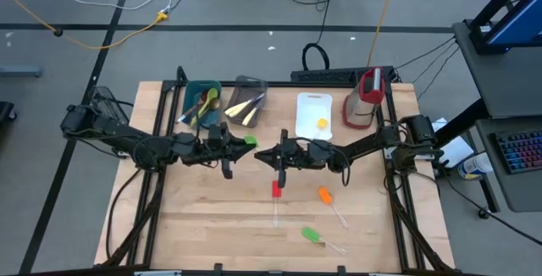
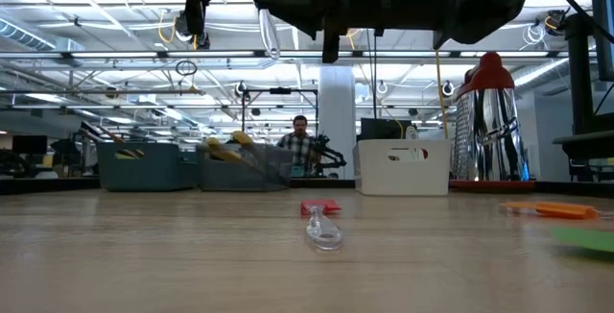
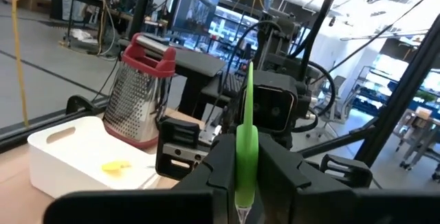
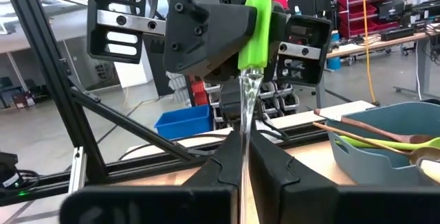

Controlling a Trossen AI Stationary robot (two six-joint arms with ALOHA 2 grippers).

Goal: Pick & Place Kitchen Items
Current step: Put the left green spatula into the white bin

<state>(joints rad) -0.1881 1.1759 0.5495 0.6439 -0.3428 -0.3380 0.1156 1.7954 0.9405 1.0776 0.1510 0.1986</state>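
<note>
Green-headed spatula (image 3: 246, 138) is held in mid-air above table centre, between both arms. Left gripper (image 1: 227, 140) pinches its soft silicone head; right gripper (image 1: 280, 154) apparently pinches the clear handle (image 4: 245, 104), contact partly obscured. Item is light; handle stiff, slippery. Grip the handle mid-length.
</note>
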